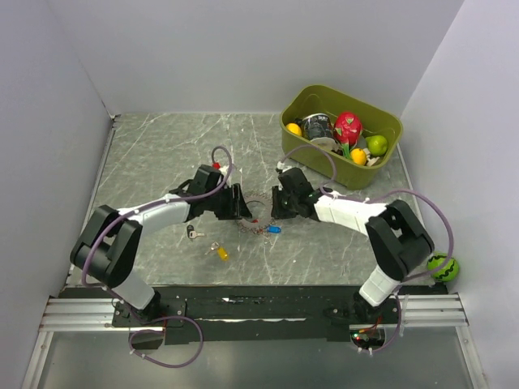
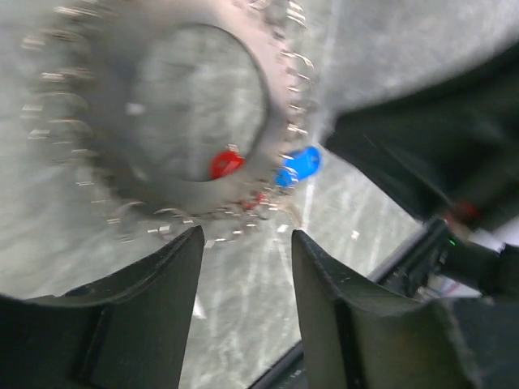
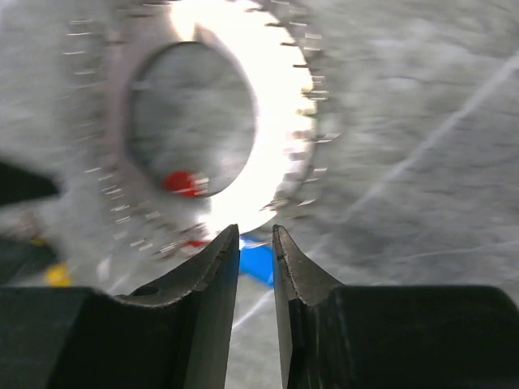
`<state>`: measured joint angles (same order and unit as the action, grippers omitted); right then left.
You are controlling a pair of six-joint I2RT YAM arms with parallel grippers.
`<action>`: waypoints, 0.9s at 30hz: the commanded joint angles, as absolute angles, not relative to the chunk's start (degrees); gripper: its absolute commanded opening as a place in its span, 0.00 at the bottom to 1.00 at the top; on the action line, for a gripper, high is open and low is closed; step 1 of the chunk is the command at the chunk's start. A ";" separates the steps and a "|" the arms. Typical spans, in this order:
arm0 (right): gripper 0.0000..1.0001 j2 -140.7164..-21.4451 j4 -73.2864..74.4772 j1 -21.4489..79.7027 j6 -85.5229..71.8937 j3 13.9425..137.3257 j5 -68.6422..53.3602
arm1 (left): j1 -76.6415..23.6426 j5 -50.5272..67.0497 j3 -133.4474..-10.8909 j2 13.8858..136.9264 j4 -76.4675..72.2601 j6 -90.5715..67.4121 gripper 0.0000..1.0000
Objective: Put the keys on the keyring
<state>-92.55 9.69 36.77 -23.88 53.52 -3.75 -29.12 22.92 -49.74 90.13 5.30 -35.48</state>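
Nearest the table's near edge, left of the middle, lie the two loose keys: the yellow-capped key and, just beyond it, the black-capped key. Neither is strung yet, and neither arm is on them. They probably wait there while the ring is readied.

At the table's middle the keyring sits between the two grippers, which face each other across it, likely so one can steady it while the other works. The left gripper stands with its fingers clearly apart and nothing between them, the ring just past their tips. The right gripper has its fingers nearly together, with the ring's rim right at the tips. I cannot tell whether they pinch it.

The overhead view gives the layout but shows the ring only as a thin tangle. The wrist views, though blurred, show its flat metal band edged with small wire loops, the red cap and the blue cap.

At the far right corner stands an olive bin of toys, untouched.
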 commanded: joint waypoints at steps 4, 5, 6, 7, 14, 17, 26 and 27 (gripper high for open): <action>0.30 -98.26 8.61 35.77 -22.85 53.79 -4.48 | -30.85 25.40 -51.50 92.72 3.07 -38.67 0.49; 0.29 -98.26 8.44 35.86 -23.03 53.18 -4.92 | -31.11 25.23 -51.59 92.90 3.51 -38.50 0.49; 0.29 -98.35 7.92 35.86 -23.20 52.83 -5.88 | -31.20 25.31 -51.42 92.99 3.43 -38.41 0.49; 0.29 -98.26 7.48 36.21 -22.77 52.39 -6.50 | -31.29 25.49 -51.24 93.16 3.34 -38.58 0.50; 0.28 -98.00 7.82 39.80 -23.20 49.84 -7.99 | -31.38 23.21 -49.66 91.94 5.36 -38.32 0.54; 0.28 -97.65 7.39 41.56 -24.26 49.05 -9.92 | -31.38 20.93 -49.75 90.62 8.08 -37.27 0.54; 0.29 -95.72 6.59 45.53 -26.63 48.52 -9.32 | -31.29 14.95 -49.92 86.23 12.56 -36.12 0.54; 0.29 -94.41 6.77 45.44 -26.63 48.43 -7.92 | -31.29 14.51 -49.92 85.35 12.92 -35.78 0.54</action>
